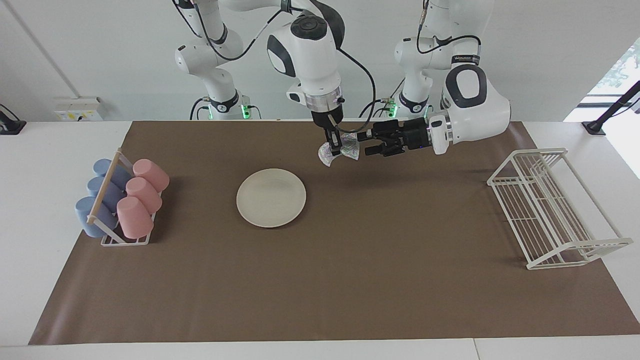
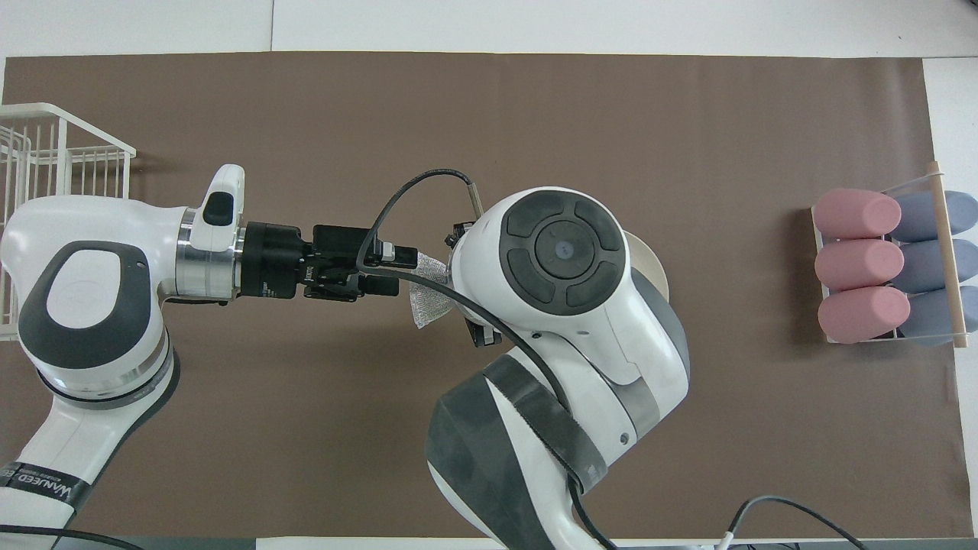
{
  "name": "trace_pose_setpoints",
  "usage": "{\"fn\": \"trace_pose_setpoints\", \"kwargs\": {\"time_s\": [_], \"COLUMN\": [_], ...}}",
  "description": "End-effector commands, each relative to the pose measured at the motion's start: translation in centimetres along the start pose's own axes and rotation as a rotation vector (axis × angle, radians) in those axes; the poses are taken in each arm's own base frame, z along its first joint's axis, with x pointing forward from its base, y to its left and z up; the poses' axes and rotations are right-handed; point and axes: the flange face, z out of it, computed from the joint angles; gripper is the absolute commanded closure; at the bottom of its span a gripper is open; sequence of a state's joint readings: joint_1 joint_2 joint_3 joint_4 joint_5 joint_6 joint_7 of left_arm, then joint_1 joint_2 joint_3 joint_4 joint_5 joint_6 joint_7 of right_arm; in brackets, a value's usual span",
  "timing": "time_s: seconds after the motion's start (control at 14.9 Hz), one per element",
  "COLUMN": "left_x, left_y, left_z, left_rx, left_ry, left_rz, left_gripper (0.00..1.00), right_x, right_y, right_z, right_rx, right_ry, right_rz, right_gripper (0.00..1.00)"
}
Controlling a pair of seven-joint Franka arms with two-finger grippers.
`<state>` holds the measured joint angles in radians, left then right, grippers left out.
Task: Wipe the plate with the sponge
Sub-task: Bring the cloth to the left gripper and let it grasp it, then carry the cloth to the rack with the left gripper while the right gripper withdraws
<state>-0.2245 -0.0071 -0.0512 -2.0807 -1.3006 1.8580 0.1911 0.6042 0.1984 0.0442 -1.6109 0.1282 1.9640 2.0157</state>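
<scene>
The right gripper [image 1: 332, 148] pinches the sponge [image 1: 350, 148] tight in the air. The left gripper [image 1: 363, 143] reaches its wide-open fingers around the sponge's edge, above the mat [image 1: 350, 260].

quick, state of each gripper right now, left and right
Left gripper: open, its fingertips either side of the sponge's free end, not yet closed on it.
Right gripper: shut on the sponge, holding it up over the mat.

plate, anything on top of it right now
Nothing lies on the plate in the facing view. From overhead the right arm covers nearly all of it. The sponge hangs in the right claw, over the mat.
</scene>
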Motion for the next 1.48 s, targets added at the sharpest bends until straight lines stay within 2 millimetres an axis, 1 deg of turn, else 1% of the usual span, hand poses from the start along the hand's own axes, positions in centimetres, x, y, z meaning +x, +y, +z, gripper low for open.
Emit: {"fn": "trace_pose_setpoints", "kwargs": {"time_s": [0.0, 0.07, 0.13, 0.2, 0.34, 0.74, 0.81, 0.87, 0.94, 1.14, 1.21, 1.41], "left_x": [-0.3, -0.3, -0.4, -0.5, -1.1, -1.4, -1.3, -1.3, -1.3, -1.2, -1.1, -0.8], "left_y": [-0.2, -0.2, -0.2, -0.2, -0.2, -0.5, -0.5, -0.6, -0.5, -0.7, -0.7, -1.0], "left_z": [0.1, 0.1, 0.1, 0.2, 1.0, 0.9, 0.7, 0.7, 0.7, 0.4, 0.3, -0.4], "left_rx": [-0.006, -0.006, -0.007, -0.005, -0.001, -0.015, -0.016, -0.016, -0.016, -0.018, -0.017, -0.018], "left_ry": [0.017, 0.017, 0.016, 0.014, 0.001, 0.007, 0.007, 0.010, 0.009, 0.014, 0.020, 0.038], "left_rz": [-0.006, -0.006, -0.009, -0.016, -0.017, -0.038, -0.039, -0.040, -0.040, -0.044, -0.044, -0.049], "left_gripper": [0.30, 0.66, 0.92, 1.00, 1.00, 1.00, 1.00, 1.00, 1.00, 1.00, 1.00, 1.00], "right_x": [-0.2, 0.0, 0.0, 0.0, 0.0, 0.3, 0.4, 0.6, 0.5, 1.0, 1.2, 3.9], "right_y": [-0.4, -0.5, -0.5, -0.5, -0.5, -0.6, -0.6, -0.6, -0.3, -0.5, -0.4, -0.2], "right_z": [-0.1, 0.0, 0.0, 0.0, 0.0, 0.0, 0.0, 0.1, 0.5, 0.1, -0.3, -2.4], "right_rx": [0.016, 0.015, 0.015, 0.015, 0.015, 0.014, 0.008, 0.009, 0.003, 0.009, 0.009, 0.004], "right_ry": [0.018, 0.018, 0.018, 0.018, 0.019, 0.020, 0.021, 0.020, 0.021, 0.022, 0.024, 0.036], "right_rz": [0.016, 0.018, 0.018, 0.018, 0.018, 0.013, 0.006, -0.014, -0.017, -0.051, -0.130, -0.430], "right_gripper": [1.00, 1.00, 1.00, 1.00, 1.00, 1.00, 0.94, 0.35, 0.00, 0.00, 0.00, 0.00]}}
